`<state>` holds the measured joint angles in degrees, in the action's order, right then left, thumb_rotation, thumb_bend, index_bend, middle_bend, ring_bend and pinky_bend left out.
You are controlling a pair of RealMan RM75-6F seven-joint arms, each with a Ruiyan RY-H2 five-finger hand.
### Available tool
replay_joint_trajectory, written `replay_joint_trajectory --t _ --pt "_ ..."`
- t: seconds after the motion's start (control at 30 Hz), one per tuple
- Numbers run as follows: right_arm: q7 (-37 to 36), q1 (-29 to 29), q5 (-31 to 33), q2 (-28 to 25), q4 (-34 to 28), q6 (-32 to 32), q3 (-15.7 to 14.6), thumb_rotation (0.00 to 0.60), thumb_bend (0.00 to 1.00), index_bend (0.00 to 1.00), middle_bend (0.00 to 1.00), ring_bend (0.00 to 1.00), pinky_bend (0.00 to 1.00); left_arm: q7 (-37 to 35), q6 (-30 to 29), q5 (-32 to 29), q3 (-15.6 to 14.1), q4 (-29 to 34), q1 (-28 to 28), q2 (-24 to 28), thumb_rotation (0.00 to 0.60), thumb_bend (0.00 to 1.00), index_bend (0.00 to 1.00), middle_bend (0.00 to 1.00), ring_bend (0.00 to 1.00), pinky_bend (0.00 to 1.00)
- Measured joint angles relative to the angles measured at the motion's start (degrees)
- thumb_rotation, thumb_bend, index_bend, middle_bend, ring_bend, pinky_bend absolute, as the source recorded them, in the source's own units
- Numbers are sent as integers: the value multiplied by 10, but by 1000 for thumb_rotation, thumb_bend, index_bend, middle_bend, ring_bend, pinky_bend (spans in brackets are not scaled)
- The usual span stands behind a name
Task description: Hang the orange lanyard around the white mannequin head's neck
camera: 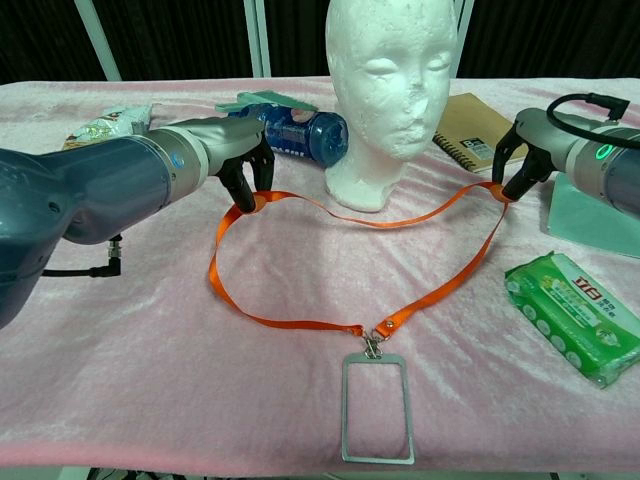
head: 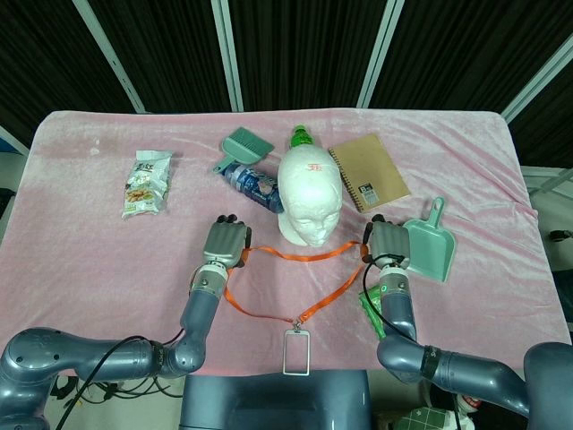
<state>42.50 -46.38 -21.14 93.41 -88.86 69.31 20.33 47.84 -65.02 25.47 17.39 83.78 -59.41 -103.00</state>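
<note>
The white mannequin head [head: 311, 197] [camera: 391, 90] stands upright mid-table, facing me. The orange lanyard [head: 295, 257] [camera: 330, 215] is spread in a wide loop in front of its base, lifted at both sides, its far strand lying just before the neck. A clear badge holder [head: 296, 351] [camera: 377, 408] lies flat at the near end. My left hand [head: 226, 244] [camera: 240, 160] pinches the loop's left corner. My right hand [head: 388, 244] [camera: 525, 155] pinches the right corner.
Behind the head lie a blue water bottle [head: 251, 185] [camera: 300, 132], a green brush [head: 243, 147], a green-capped bottle [head: 302, 137] and a brown notebook [head: 369, 171]. A snack bag [head: 146, 183] sits far left. A teal dustpan [head: 430, 244] and green tissue pack [camera: 575, 315] lie right.
</note>
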Motion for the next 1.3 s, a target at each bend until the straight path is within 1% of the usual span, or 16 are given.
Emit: replay_joint_trajectory --t 0.2,0.43,0.73,0.97,1.17,1.3 --pt "-4 2 2 -4 -3 1 2 600 576 761 224 334 325 -6 0 5 -1 4 6 6 600 456 587 371 145 161" --pt "-5 3 6 -1 0 -3 -3 600 577 763 224 334 325 -5 9 -2 -6 14 9 12 600 455 587 370 145 160" --pt "-6 1 8 5 12 -10 -8 600 577 764 224 334 325 -17 23 5 -13 -8 11 4 600 455 588 369 145 159" --pt "-12 3 8 3 9 -10 -6 600 578 767 224 334 325 -33 23 24 -11 -7 14 5 600 455 588 368 145 158" --pt "-26 11 0 -11 -12 -9 -2 600 576 769 224 333 325 -60 31 45 -11 17 23 17 600 453 586 367 145 158" --pt "-45 24 -15 -34 -46 -4 1 600 577 771 224 334 325 -77 37 67 -15 46 34 39 600 450 586 367 145 158"
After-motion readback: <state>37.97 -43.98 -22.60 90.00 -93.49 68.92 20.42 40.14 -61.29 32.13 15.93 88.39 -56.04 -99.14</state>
